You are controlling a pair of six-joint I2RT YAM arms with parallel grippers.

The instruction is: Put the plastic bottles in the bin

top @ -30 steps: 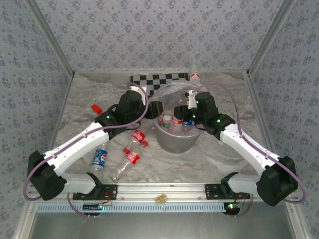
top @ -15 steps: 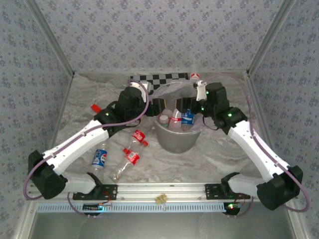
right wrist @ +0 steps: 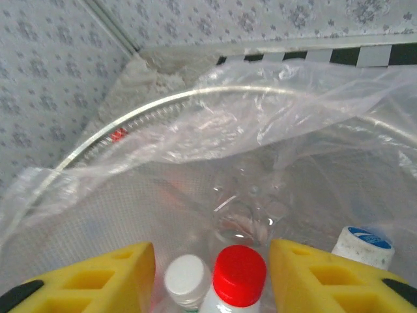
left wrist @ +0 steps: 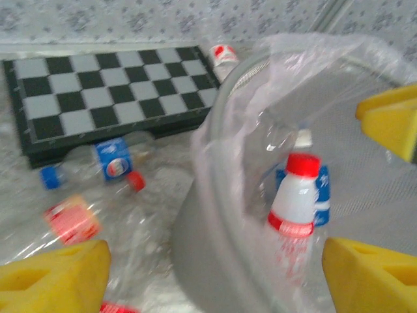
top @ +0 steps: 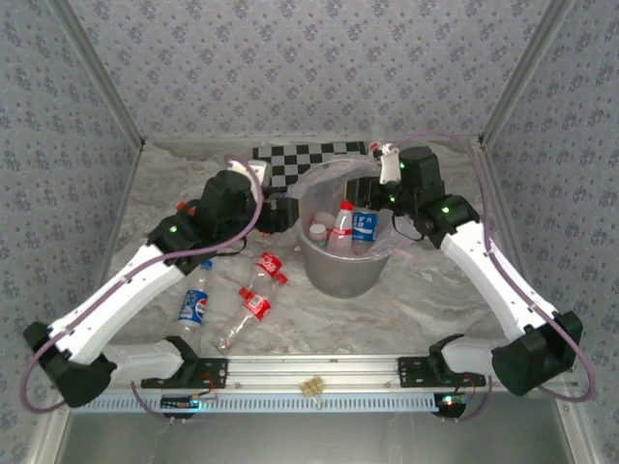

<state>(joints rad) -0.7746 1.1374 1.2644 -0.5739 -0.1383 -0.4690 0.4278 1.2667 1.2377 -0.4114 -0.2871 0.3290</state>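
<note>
- The grey bin [top: 340,275] stands in the middle of the desk [top: 440,304]. A clear bag [right wrist: 195,124] lines it.
- Inside the bin, a red-cap bottle [top: 341,226] and a blue-label bottle [top: 365,225] stand side by side. A white-cap bottle [right wrist: 186,277] stands next to them.
- Left of the bin, five bottles lie on the desk. Among them are a blue bottle [top: 193,304], a red bottle [top: 268,264], and a second red bottle [top: 254,305] closer to the near edge.
- A small bottle [left wrist: 224,55] lies at the back edge, by the right corner of the checkerboard [left wrist: 104,91].
- The left arm [top: 126,285] reaches to the left side of the bin. Its jaws are wide apart and hold nothing.
- The right arm [top: 493,275] reaches over the back right rim of the bin. Its jaws are apart and hold nothing. The red-cap bottle is below them.
</note>
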